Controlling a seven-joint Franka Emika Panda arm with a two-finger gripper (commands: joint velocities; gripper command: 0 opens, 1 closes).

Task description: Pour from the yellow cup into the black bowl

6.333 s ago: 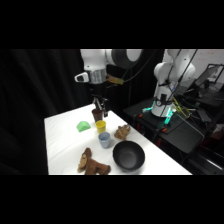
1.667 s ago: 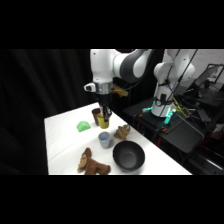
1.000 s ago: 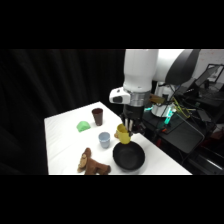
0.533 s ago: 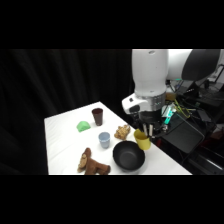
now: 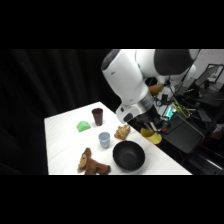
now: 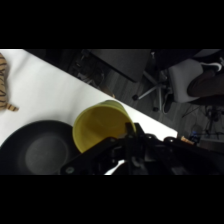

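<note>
One cup in play: fingers (image 6: 131, 142) clamp yellow cup (image 6: 100, 125), tilted; keep mouth over black bowl (image 6: 37, 152), tip slowly, w/o overshooting rim.

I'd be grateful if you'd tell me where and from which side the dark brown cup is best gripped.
The dark brown cup stands upright with its mouth open to the top, apart from the green dome and the light blue cup. I would come from straight above and pinch its rim and wall, one finger inside, one outside.
</note>
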